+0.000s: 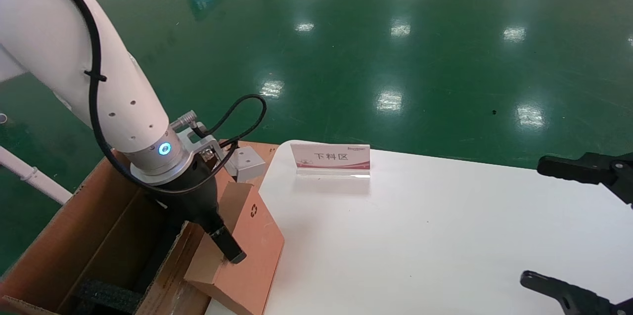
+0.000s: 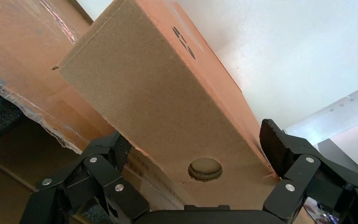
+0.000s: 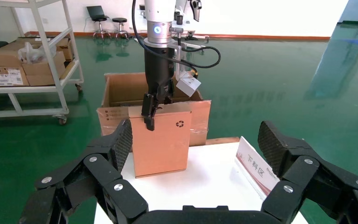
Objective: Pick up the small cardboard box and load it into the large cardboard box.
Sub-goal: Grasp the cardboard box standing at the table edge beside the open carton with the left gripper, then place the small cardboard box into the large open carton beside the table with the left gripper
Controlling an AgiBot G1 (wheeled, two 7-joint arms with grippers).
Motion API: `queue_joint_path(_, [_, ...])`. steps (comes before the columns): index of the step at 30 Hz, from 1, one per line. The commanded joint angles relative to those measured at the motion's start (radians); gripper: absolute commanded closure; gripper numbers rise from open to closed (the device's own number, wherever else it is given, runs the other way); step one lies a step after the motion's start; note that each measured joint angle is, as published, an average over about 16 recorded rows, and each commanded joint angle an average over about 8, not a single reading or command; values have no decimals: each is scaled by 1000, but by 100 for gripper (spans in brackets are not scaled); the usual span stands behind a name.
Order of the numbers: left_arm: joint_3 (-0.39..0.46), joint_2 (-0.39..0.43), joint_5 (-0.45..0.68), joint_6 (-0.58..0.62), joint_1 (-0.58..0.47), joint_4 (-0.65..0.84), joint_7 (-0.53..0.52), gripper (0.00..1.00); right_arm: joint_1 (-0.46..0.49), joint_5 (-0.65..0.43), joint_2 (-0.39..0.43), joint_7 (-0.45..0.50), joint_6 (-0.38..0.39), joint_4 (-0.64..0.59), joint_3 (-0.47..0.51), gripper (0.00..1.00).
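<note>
left gripper (image 1: 217, 228) open around the top edge of the small cardboard box (image 1: 249, 250), one finger (image 1: 228, 246) on the near face, other hidden behind it in the head view; left wrist view shows the pads (image 2: 274, 140) straddling the carton's end. box sits tilted at the table (image 1: 445, 236) corner, lower end looks to be on the tabletop, leaning toward the large cardboard box (image 1: 74, 236) just beside it. step in hand, i'd say: grip, lift and carry over the flap. advice: raise clear of the taped flap (image 2: 23, 107) first, keep grip firm since the hold will be near one end and the carton could swing, then lower into the open bay, avoiding the black foam (image 1: 106, 297).

small box: plain brown oblong, black recycling symbol (image 1: 253, 210) on one face, round hole (image 2: 205, 169) in the end panel.

right gripper (image 1: 578, 228) parked off the table's right side, fingers wide apart, holding nothing. farther back a sign stand (image 1: 330, 159) with red strip, then green floor (image 1: 395, 33).
</note>
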Motion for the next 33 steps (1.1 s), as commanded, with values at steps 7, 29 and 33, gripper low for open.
queue_joint_path(7, [-1,0,-3,4,-2,0,0,100,0,0,0,0,0,0,0,100])
queue_joint_path(29, [-3,-1,-6,8,-4,0,0,100,0,0,0,0,0,0,0,100])
queue_joint_path(33, [-4,0,-7,9,-4,3,0,100,0,0,0,0,0,0,0,100])
